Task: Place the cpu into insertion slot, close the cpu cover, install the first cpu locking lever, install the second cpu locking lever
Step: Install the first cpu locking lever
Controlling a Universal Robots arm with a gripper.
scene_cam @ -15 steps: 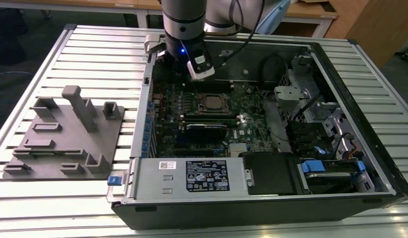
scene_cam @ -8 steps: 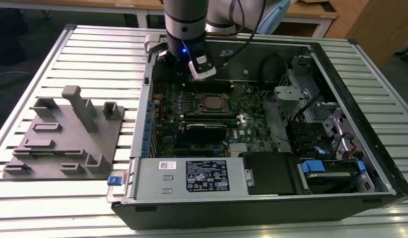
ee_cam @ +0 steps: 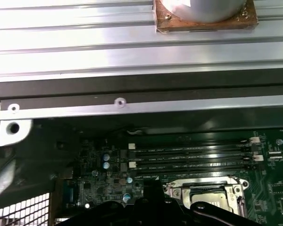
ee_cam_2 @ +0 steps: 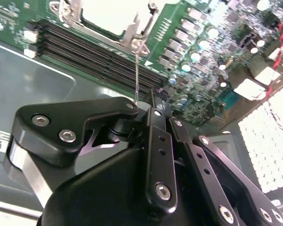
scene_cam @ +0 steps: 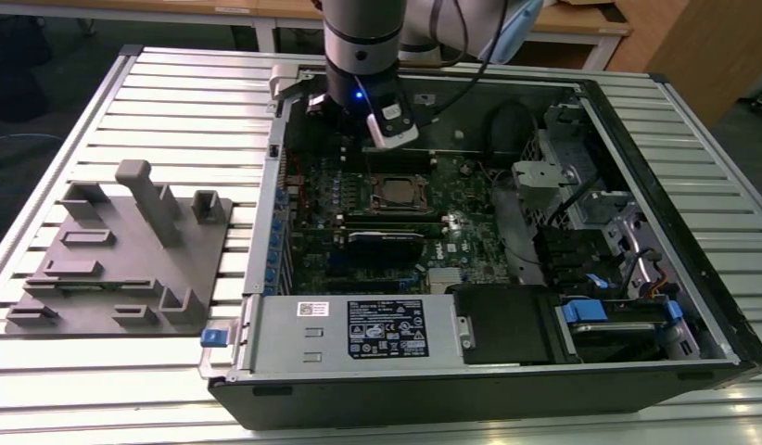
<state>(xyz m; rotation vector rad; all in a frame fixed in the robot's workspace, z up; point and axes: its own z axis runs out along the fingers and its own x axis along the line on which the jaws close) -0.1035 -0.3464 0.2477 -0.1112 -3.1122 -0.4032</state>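
Observation:
The insertion slot (scene_cam: pixel 394 192) sits mid-board on the green motherboard inside the open computer case. The cpu (ee_cam: pixel 205 194) lies in it, its dull silver top showing through the cut-out. The cpu cover (ee_cam: pixel 233 187) lies flat over it, also seen as a silvery frame (ee_cam_2: pixel 132 34) in the second wrist view. A thin wire locking lever (ee_cam_2: pixel 137 70) rises from the socket's corner up to the tip of my gripper (ee_cam_2: pixel 150 101). The black fingers are drawn together; I cannot tell whether the wire is pinched or only touched. In the exterior view the gripper (scene_cam: pixel 350 139) hangs over the board's far side.
Long black memory slots (ee_cam_2: pixel 94 52) run beside the socket. The case's metal wall (ee_cam: pixel 132 106) stands close behind the gripper. A grey fixture plate (scene_cam: pixel 121 260) with upright pegs lies on the exterior view's left. A power supply (scene_cam: pixel 356 329) and drive bays (scene_cam: pixel 603 315) fill the case's near side.

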